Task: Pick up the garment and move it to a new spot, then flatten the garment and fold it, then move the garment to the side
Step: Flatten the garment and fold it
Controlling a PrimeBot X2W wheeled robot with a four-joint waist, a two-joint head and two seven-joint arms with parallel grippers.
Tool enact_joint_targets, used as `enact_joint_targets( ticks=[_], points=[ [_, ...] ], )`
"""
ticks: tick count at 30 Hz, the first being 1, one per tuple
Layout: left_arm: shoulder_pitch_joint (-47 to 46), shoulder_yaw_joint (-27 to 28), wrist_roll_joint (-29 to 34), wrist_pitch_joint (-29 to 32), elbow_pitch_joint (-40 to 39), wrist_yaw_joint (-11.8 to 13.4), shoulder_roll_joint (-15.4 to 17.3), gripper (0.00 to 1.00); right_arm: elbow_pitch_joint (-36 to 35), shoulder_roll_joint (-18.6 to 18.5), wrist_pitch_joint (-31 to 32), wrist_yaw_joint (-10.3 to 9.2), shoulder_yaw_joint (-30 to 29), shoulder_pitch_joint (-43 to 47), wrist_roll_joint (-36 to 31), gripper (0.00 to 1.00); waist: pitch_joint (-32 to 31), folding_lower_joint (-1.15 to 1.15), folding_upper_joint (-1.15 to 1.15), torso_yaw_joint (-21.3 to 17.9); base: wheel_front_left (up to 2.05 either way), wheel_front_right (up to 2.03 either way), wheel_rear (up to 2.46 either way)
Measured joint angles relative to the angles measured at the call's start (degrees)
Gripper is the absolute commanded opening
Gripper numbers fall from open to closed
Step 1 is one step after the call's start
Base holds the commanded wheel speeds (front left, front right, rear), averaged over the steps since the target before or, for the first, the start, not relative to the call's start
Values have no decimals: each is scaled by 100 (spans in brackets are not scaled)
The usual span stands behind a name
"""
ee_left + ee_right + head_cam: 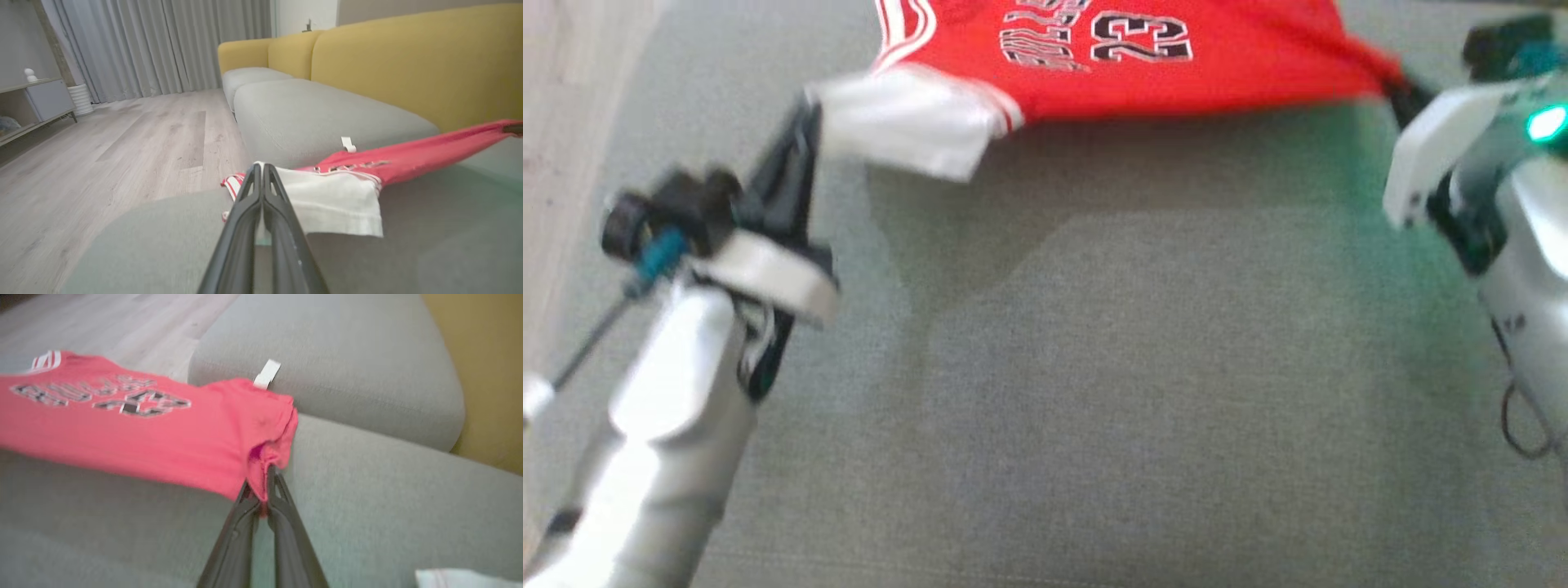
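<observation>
Left gripper [809, 122], right gripper [1403, 91]: pinched tight on opposite ends of red jersey [1176, 77], stretched above grey seat cushion [1094, 367].

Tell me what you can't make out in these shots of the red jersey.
- Head view: the jersey's upper part, cut off by the top edge; its lettering blurred.
- Right wrist view: a white item, cut off by the bottom edge.
- Left wrist view: a white object at far left, too small to identify.

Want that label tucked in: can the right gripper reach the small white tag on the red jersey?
Probably not: the right gripper is shut on the red fabric jersey, so it's busy; nothing else blocks the small white tag.
</observation>
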Motion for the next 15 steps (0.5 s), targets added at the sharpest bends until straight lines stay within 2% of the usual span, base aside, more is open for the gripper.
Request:
enact_joint_targets(
  ticks=[8, 15],
  points=[
    [1173, -592, -76, 311, -701, -7, 678, 0, -991, -756, 1163, 0, 1121, 936, 1341, 0, -703, 0, 0, 6, 0, 0, 0],
    [2165, -780, -349, 1066, -1779, 0, 1251, 0, -1995, -1361, 2039, 0, 1801, 1465, 2406, 0, -1246, 0, 0, -37, 0, 0, 0]
  ],
)
